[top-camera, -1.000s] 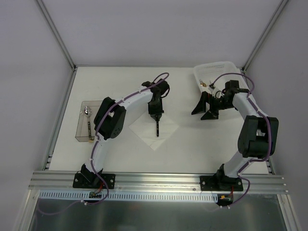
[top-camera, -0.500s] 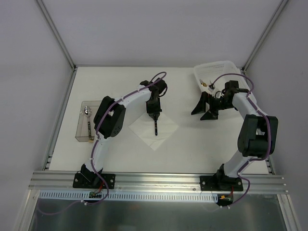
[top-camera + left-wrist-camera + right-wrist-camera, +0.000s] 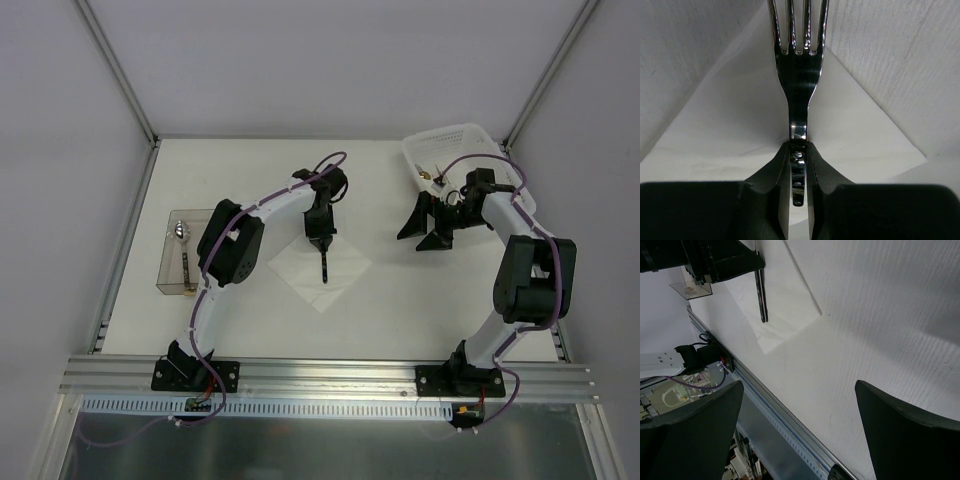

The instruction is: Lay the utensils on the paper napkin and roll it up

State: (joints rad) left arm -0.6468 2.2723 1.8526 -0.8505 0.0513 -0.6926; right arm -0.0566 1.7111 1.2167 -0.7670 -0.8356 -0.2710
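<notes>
Pinching a fork point(image 3: 799, 75) by its handle, the left gripper point(image 3: 799, 150) hangs it over the paper napkin point(image 3: 345, 268) mid-surface, likely to lay it down there. Beside the far-right basket point(image 3: 455, 142) the right gripper point(image 3: 428, 228) is spread wide, empty. At left a spoon point(image 3: 183, 240) lies in the clear box point(image 3: 168, 275).

Off-white table point(image 3: 420, 300) in view, and flat on it, left of centre, lies the paper napkin point(image 3: 345, 270), turned cornerwise. At the left edge sits a clear plastic box point(image 3: 168, 262). In the far right corner sits a white lattice basket point(image 3: 455, 133).
</notes>
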